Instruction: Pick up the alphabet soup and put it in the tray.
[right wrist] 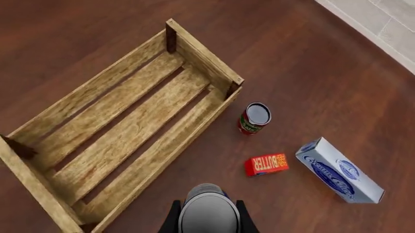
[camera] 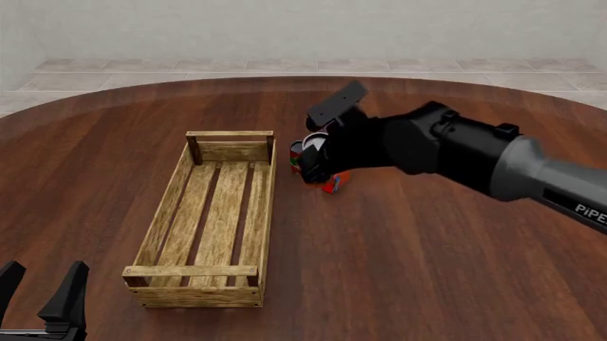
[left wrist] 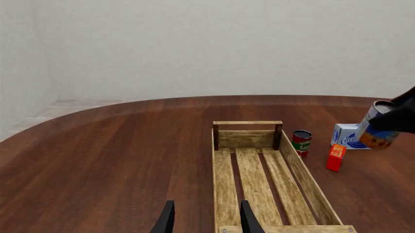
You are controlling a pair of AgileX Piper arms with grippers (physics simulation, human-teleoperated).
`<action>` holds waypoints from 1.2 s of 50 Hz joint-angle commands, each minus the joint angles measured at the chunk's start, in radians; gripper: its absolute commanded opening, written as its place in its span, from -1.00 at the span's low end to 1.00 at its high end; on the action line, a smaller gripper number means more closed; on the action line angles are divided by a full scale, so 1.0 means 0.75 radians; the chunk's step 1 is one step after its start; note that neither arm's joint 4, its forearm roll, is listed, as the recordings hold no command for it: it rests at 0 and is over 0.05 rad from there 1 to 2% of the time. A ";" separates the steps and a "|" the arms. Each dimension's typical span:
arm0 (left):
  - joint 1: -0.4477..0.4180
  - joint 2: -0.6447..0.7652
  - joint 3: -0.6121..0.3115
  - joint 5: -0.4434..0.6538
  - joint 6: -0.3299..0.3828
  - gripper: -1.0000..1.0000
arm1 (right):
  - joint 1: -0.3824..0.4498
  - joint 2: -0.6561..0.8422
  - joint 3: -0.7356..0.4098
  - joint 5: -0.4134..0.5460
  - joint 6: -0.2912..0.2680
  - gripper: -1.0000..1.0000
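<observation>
The soup can (right wrist: 209,213) is being held off the counter (camera: 399,270) by the right gripper (right wrist: 207,221), whose fingers (right wrist: 173,218) are being pressed against its sides; in the right wrist view its silver-grey top is being shown from above. In the left wrist view the same can (left wrist: 376,125) is being carried tilted in the air, with the blue label and orange band visible, above the white and blue carton (left wrist: 347,137). In the front view the can is being mostly hidden by the right arm (camera: 446,153), just beyond the far right corner of the tray (camera: 162,209).

The tray is being left on the counter with nothing lying on its slats. Beside its far right corner a red and green can (right wrist: 254,118) is standing upright, and near it an orange box (right wrist: 266,164) and the carton are being kept — all three apart from one another.

The left gripper (camera: 42,297) is being held open low at the near left of the counter, close to the tray's near end, with nothing between its fingers.
</observation>
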 commanded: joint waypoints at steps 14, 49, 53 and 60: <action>0.000 0.000 0.000 0.000 0.000 1.00 | 0.194 0.032 -0.108 0.019 0.054 -1.00; 0.000 0.000 0.000 0.000 0.000 1.00 | 0.385 0.249 -0.264 -0.019 0.094 -1.00; 0.000 0.000 0.000 0.000 0.000 1.00 | 0.403 0.281 -0.270 -0.033 0.103 -1.00; 0.000 0.000 0.000 0.000 0.000 1.00 | 0.435 0.347 -0.298 -0.045 0.115 -1.00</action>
